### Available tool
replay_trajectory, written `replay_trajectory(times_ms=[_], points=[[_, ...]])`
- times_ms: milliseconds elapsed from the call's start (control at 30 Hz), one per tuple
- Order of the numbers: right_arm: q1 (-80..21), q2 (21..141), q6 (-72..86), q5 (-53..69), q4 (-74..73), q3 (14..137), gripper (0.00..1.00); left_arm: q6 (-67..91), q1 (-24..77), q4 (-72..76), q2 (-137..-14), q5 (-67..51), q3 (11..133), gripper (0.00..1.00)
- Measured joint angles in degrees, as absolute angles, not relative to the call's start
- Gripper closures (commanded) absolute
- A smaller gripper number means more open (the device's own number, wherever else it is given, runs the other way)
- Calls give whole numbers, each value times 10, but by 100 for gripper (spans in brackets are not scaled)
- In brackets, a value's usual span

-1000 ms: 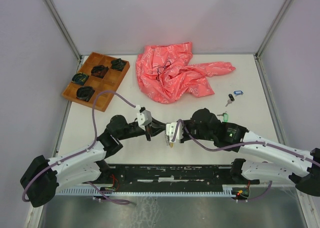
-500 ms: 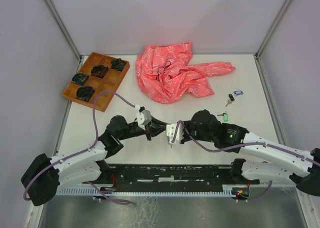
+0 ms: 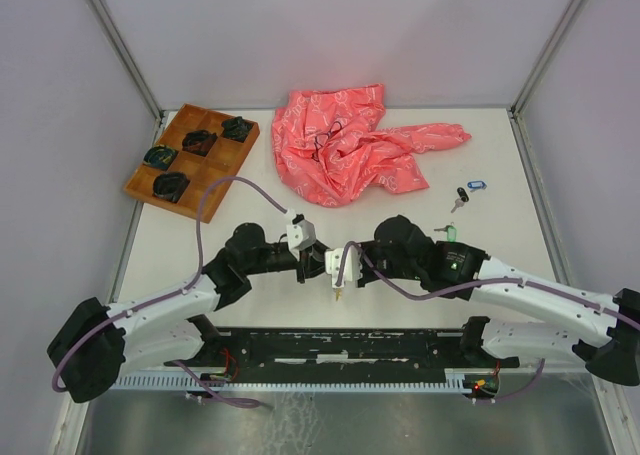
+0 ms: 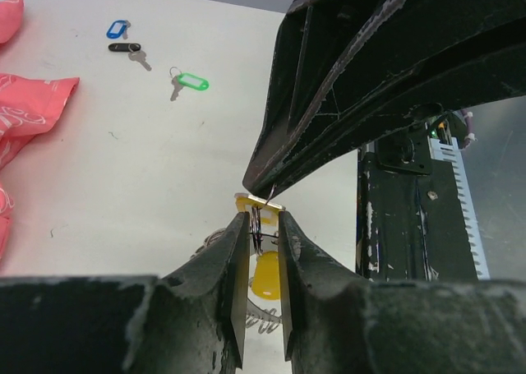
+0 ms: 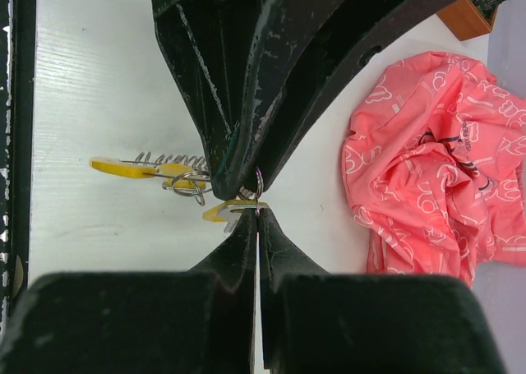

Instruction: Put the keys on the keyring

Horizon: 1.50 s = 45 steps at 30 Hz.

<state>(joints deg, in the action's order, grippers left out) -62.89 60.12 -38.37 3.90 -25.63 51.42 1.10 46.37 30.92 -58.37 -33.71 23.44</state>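
Keyring (image 5: 171, 159), a grey coil-like wire, hangs just beside the place where the 2 grippers meet tip to tip, over the near part of the white table (image 3: 500, 165). The right gripper (image 5: 257, 218) has its fingers pressed together on the head of the yellow key (image 5: 233, 210). A yellow tag (image 5: 123, 167) sits at the end of the coil away from the fingertips. The left gripper (image 4: 263, 222) has a narrow gap between its fingers, and thin wire loops stand in this gap; I cannot tell if they touch the pads.

Pale walls (image 3: 320, 35) with metal posts close the table on 3 sides. Far beyond the left fingers, and to their left, lies a wooden tray (image 3: 228, 160); 4 of its compartments hold 1 dark bundle (image 3: 170, 185) each. Beyond both fingertips lies a crumpled pink cloth (image 3: 350, 150) with a thin dark cord (image 3: 325, 140) on it. To the right of the right fingers, well apart from them, lie a green key (image 3: 450, 233), a black key (image 3: 460, 195) and a blue key (image 3: 476, 185).
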Motion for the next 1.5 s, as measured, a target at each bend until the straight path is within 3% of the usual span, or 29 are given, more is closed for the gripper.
replay_trajectory(times_ms=[167,1000,1500], points=[[-629,607,-390,44,-269,524,99,-4,463,291,-592,-349,250,97],[-637,559,-371,30,-241,496,99,14,466,307,-542,-346,241,97],[-636,563,-349,23,-181,470,99,109,465,435,-563,-316,213,97]])
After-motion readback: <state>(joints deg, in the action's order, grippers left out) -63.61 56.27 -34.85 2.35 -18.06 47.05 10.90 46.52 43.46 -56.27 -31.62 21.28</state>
